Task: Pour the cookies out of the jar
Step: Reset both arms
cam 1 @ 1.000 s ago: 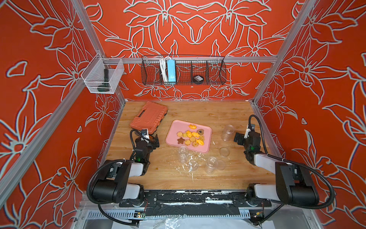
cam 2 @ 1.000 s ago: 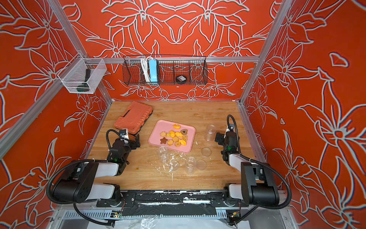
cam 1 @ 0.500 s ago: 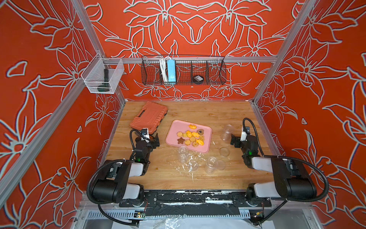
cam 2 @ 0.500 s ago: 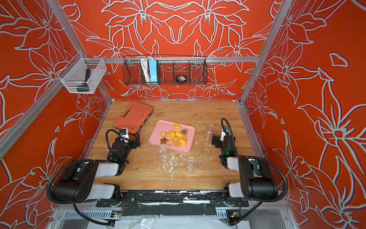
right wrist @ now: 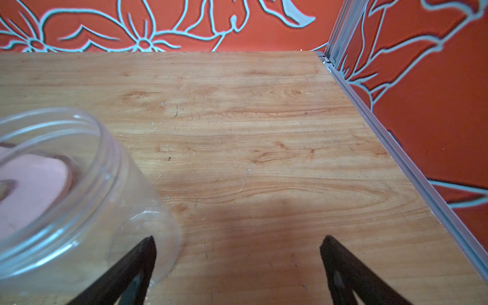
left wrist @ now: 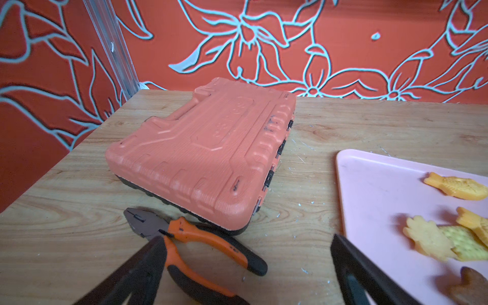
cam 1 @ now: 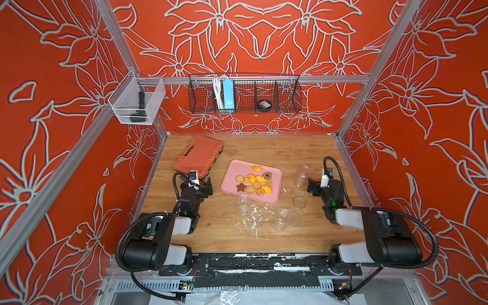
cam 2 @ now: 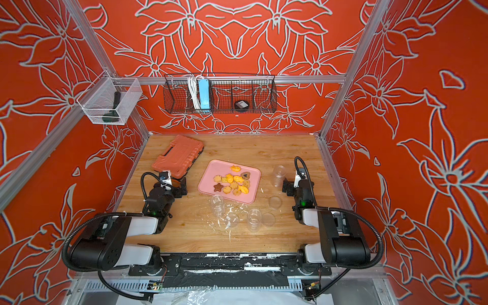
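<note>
Meanwhile the right hand [cam 1: 311, 187] has edged in beside the clear jar [cam 1: 301, 176], its fingers wide apart and holding nothing, with the jar just outside them. The cookies [cam 1: 253, 179] already lie on the pink tray [cam 1: 237, 169], so the pouring looks done. The jar stands empty on the tabletop [cam 1: 264, 148] near the tray, apparently upright with its long axis vertical and mouth up. The left hand [cam 1: 207, 186] gapes over the pliers [left wrist: 200, 237].

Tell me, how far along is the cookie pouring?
Looks finished. Done: the cookies lie on the pink tray, and the jar beside the right gripper looks empty. In hand: nothing; both it and the left gripper are open and empty. Left: no cookies visible in any jar, so seemingly nothing more to pour.
</note>
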Robot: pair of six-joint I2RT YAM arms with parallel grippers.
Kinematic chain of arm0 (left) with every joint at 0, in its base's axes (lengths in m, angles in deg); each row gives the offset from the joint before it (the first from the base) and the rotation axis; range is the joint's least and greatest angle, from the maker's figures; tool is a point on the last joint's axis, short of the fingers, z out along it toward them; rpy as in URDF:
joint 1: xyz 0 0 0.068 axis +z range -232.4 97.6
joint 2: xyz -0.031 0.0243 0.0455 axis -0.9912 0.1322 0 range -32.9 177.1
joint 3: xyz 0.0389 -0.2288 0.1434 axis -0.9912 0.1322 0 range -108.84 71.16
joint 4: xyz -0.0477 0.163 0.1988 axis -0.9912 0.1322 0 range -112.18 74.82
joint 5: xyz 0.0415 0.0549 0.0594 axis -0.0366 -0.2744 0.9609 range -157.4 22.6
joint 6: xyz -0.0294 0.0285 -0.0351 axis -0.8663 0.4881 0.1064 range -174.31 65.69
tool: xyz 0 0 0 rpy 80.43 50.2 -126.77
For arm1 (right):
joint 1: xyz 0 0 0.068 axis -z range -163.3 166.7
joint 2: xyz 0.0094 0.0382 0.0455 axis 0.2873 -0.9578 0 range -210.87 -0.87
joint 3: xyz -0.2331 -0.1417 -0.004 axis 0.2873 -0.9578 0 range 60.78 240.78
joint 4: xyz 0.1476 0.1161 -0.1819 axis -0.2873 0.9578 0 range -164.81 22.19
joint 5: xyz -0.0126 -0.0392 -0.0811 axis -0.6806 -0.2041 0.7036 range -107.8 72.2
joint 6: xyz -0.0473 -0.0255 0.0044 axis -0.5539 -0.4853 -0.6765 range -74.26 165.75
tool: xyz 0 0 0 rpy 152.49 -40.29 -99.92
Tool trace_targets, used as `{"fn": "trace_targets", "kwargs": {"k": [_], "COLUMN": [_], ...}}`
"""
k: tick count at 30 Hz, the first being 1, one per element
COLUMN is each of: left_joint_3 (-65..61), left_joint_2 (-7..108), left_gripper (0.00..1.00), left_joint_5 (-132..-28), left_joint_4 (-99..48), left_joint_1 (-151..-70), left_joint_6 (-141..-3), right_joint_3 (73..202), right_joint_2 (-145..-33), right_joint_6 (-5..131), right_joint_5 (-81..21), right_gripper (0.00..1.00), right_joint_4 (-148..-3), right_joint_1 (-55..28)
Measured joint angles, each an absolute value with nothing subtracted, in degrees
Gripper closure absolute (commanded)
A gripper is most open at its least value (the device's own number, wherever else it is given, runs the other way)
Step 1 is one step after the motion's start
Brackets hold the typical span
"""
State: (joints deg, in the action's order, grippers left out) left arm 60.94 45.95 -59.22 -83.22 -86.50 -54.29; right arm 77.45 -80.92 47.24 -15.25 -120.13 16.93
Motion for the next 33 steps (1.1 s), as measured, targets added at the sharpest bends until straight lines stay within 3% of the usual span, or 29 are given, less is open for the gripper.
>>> {"fn": "trace_targets", "kwargs": {"k": [21,28,33], "left_joint_3": [60.94,60.94,60.94], "left_joint_2": [45.95,45.95,45.95], "left_gripper": [0.02,0.02,0.02], "left_joint_5": [-59.24,-59.39,-59.55], "left_joint_4": [-83.24,-83.24,-83.24], "left_joint_1": [-86.50,-86.50,-86.50], "left_joint_6": [-54.29,-54.27,-54.29], "right_joint_3": [78.98,79.04,78.96], "right_joint_2": [-81.75,-75.85,-81.40], "right_joint_6": [45.71,45.71,45.73], "right_joint_5": [-15.71,-15.69,-15.60], "right_gripper": [0.02,0.01,0.02], "right_joint_4": [-119.12,-115.38,-119.01], "right_joint_1": [15.96,15.96,15.96]}}
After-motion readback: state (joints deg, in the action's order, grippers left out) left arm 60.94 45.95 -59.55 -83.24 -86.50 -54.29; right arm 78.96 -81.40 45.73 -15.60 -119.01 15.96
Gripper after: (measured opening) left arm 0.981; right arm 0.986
